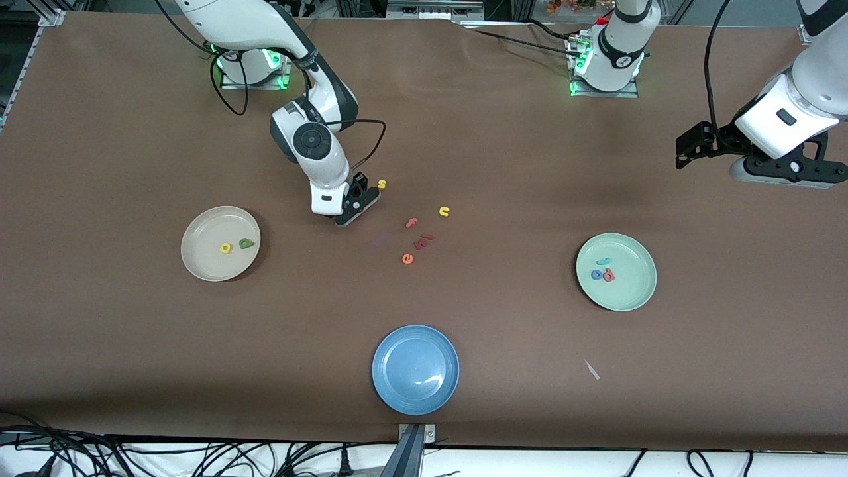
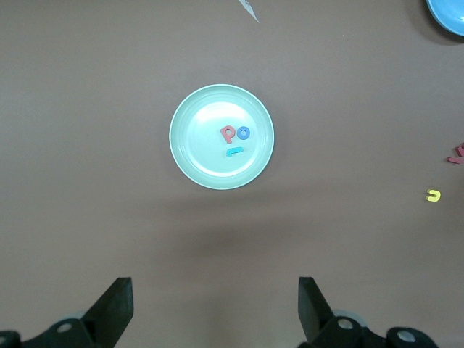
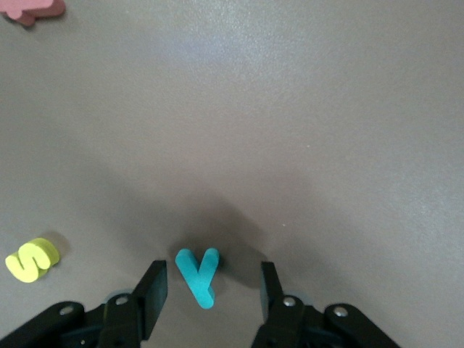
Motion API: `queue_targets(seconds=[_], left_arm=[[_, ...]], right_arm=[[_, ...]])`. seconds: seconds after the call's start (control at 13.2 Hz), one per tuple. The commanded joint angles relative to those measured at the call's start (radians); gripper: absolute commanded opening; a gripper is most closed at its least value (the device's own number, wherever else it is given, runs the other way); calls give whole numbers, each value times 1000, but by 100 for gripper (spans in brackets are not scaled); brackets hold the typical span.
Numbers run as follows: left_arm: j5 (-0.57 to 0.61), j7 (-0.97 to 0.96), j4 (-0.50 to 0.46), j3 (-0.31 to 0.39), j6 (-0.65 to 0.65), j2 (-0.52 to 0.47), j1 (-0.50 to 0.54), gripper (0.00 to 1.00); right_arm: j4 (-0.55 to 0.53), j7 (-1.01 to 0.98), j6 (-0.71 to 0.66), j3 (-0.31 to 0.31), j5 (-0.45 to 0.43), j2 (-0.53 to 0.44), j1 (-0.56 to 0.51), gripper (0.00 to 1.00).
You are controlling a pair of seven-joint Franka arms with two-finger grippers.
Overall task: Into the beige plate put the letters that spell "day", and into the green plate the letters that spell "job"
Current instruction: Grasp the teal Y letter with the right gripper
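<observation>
On table beside yellow "s": right pincer half-open, straddling teal "y", not gripping; left pincer wide open, empty.

The beige plate is placed toward the right arm's end of the table, with the "a" and the "d" lying side by side in it. The green plate is placed toward the left arm's end, and the "j", the "o" and the "b" are gathered in it. The blue plate is set nearest the front camera, between the two. On the table between the beige and green plates, the "s", "u", "f" and "e" are scattered. The "y" lies on the table between the fingers of the right gripper, near the "s".
</observation>
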Motion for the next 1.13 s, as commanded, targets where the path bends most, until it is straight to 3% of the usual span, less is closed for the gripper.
queue_targets(seconds=[0.0, 0.15, 0.3, 0.68, 1.06], left_arm=[[-14, 17, -16, -1, -3, -16, 2, 100], [-14, 17, -16, -3, -1, -14, -7, 100], [-15, 16, -16, -3, 5, -13, -10, 100], [-14, 17, -16, -3, 2, -14, -10, 100], [-15, 17, 9, -3, 2, -13, -10, 100]], right_arm=[[10, 20, 9, 1, -15, 10, 8, 51], [10, 20, 9, 1, -15, 11, 7, 43], [10, 20, 9, 1, -15, 14, 8, 42], [10, 31, 9, 1, -15, 17, 8, 19], [13, 31, 4, 0, -1, 14, 4, 5]])
